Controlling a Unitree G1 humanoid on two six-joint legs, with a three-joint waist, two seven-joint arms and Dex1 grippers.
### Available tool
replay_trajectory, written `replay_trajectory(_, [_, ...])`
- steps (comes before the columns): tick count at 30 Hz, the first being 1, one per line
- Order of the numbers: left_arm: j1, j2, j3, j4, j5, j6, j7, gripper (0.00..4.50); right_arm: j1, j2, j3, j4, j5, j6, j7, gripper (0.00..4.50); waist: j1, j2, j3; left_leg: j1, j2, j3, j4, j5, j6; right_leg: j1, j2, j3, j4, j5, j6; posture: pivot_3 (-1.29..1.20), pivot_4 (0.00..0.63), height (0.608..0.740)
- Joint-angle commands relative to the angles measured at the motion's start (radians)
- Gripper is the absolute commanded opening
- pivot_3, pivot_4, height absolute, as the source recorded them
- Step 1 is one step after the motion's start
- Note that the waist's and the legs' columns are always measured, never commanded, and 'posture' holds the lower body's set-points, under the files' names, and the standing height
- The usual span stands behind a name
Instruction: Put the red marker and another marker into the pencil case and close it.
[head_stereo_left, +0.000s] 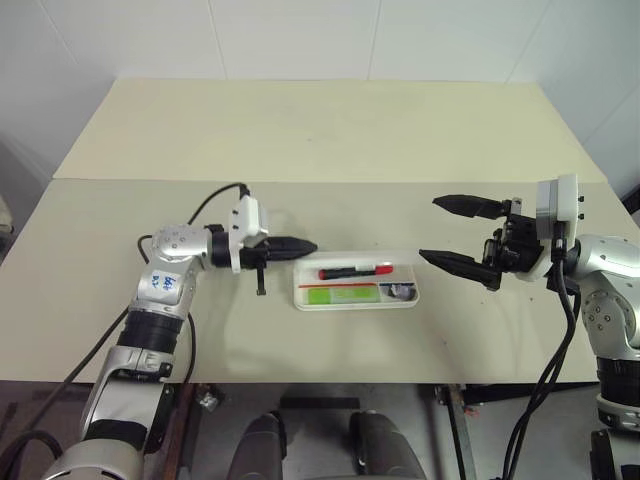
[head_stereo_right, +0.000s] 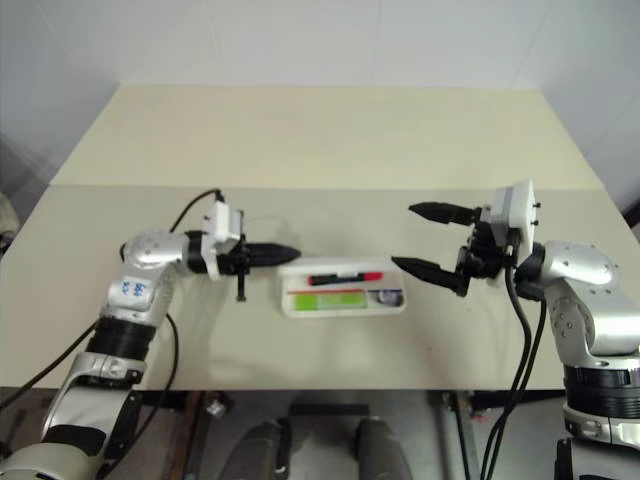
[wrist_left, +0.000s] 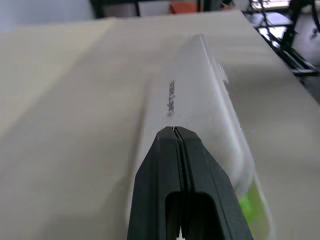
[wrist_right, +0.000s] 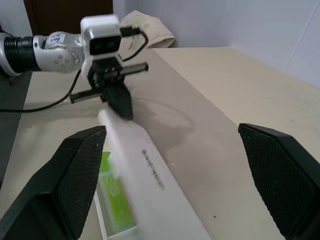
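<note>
With both markers already in the case (head_stereo_left: 356, 282) at frame centre on the surface (head_stereo_left: 300, 130), closing is in hand: the left gripper (head_stereo_left: 305, 246), fingers pinched together, must push the lid down, right gripper (head_stereo_left: 452, 231) fingers wide

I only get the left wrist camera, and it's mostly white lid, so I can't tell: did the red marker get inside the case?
Observer: Yes. The red marker lies inside the pencil case, on the far side of the green marker.
Operator: Where's the other gripper?
Observer: The right gripper hangs open off the case's right end, not touching it.
</note>
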Motion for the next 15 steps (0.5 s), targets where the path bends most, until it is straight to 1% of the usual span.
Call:
replay_trajectory(1, [0.007,-0.009,-0.022,-0.040,0.012,0.010,0.006,0.04,0.014,0.006,-0.015,-0.030,0.016,-0.009,-0.004,4.50,0.002,0.000,0.000,0.000,0.000,0.000,0.000,0.000,0.000,0.000,0.000,0.000,0.000,0.000,0.000,0.00,0.150,0.740])
replay_trajectory(7, [0.023,-0.042,-0.086,-0.025,0.073,0.015,0.048,0.04,0.050,0.015,-0.019,-0.068,0.020,-0.002,-0.030,4.50,0.001,0.000,0.000,0.000,0.000,-0.001,0.002,0.000,0.000,0.001,0.000,0.000,0.000,0.000,0.000,0.00,0.150,0.740])
replay_trajectory(15, [0.002,-0.073,-0.147,-0.033,0.112,0.066,0.067,0.04,0.125,0.026,-0.036,-0.127,0.029,0.002,-0.085,4.50,0.000,0.000,0.000,0.000,0.000,-0.001,0.002,0.000,0.000,0.001,0.000,0.000,0.001,0.000,0.000,0.00,0.150,0.740])
